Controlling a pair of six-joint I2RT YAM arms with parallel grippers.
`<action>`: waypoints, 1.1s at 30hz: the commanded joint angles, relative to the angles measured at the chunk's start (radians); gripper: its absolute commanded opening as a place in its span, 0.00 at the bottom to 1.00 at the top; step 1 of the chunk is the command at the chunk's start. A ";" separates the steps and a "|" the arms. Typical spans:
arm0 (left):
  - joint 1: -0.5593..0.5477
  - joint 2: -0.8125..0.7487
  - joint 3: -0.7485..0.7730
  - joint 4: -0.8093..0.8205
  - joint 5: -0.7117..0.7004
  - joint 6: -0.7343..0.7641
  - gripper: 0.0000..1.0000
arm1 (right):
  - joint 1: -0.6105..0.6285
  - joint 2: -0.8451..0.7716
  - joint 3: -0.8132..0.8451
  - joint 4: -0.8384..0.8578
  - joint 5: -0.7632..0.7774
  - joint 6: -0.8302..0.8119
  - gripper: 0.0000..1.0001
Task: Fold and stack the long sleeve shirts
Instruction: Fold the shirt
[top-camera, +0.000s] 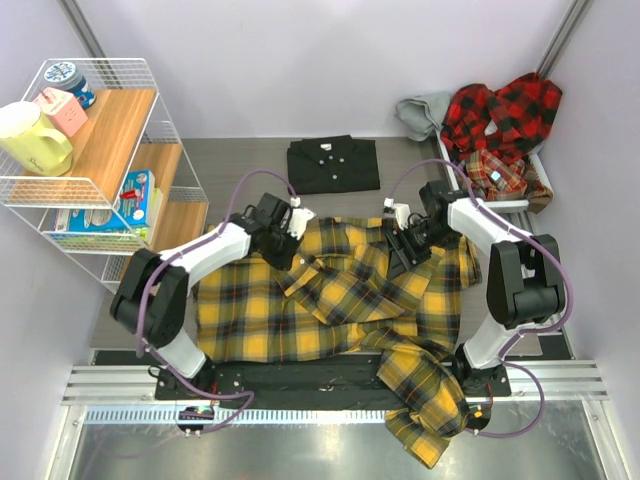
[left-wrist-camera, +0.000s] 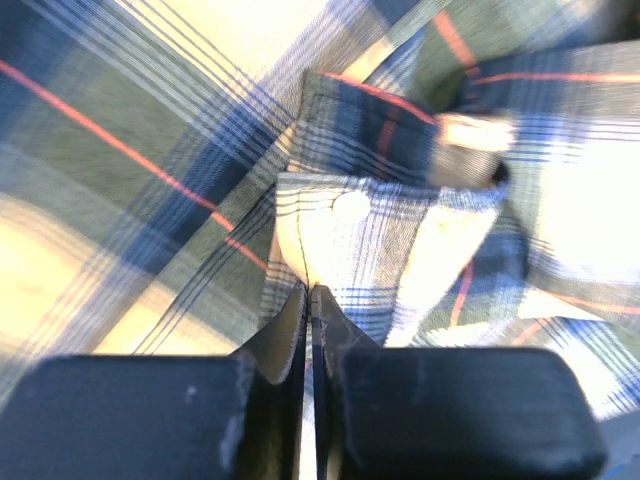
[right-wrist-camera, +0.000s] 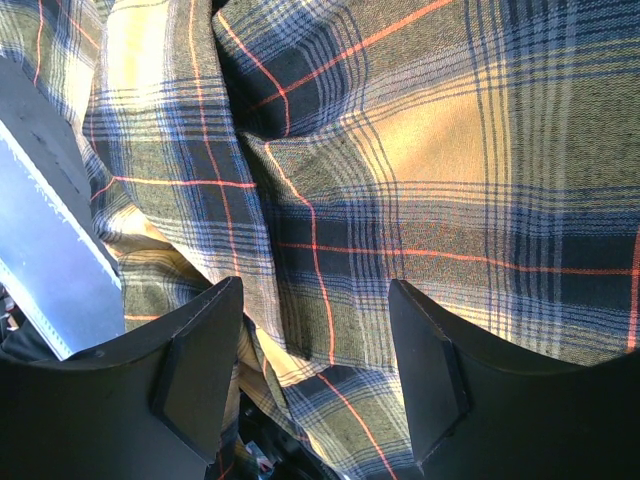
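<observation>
A yellow-and-black plaid shirt (top-camera: 330, 300) lies spread across the table, with one sleeve (top-camera: 425, 410) hanging over the near edge. My left gripper (top-camera: 290, 240) sits at one of its cuffs. In the left wrist view, the left gripper (left-wrist-camera: 310, 290) is shut, pinching a fabric edge just below a white button (left-wrist-camera: 350, 205). My right gripper (top-camera: 405, 250) rests on the shirt's upper right. In the right wrist view it (right-wrist-camera: 315, 290) stands open, with rumpled plaid cloth (right-wrist-camera: 450, 150) under and between its fingers. A folded black shirt (top-camera: 333, 163) lies behind. Red-and-black plaid shirts (top-camera: 500, 115) are piled at the back right.
A white wire shelf (top-camera: 100, 150) with mugs and boxes stands at the left. A grey cloth (top-camera: 425, 110) lies beside the red pile. A metal rail (top-camera: 330, 385) runs along the near edge by the arm bases.
</observation>
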 joint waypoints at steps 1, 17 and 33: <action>-0.003 -0.130 0.021 -0.037 -0.001 0.028 0.00 | 0.002 -0.008 0.010 0.009 0.004 -0.006 0.65; 0.276 -0.187 0.135 -0.096 -0.211 0.101 0.00 | -0.058 0.035 0.121 -0.035 0.052 -0.043 0.76; 0.306 -0.020 0.051 -0.016 -0.224 0.104 0.00 | -0.066 0.103 0.126 -0.017 0.147 -0.087 0.67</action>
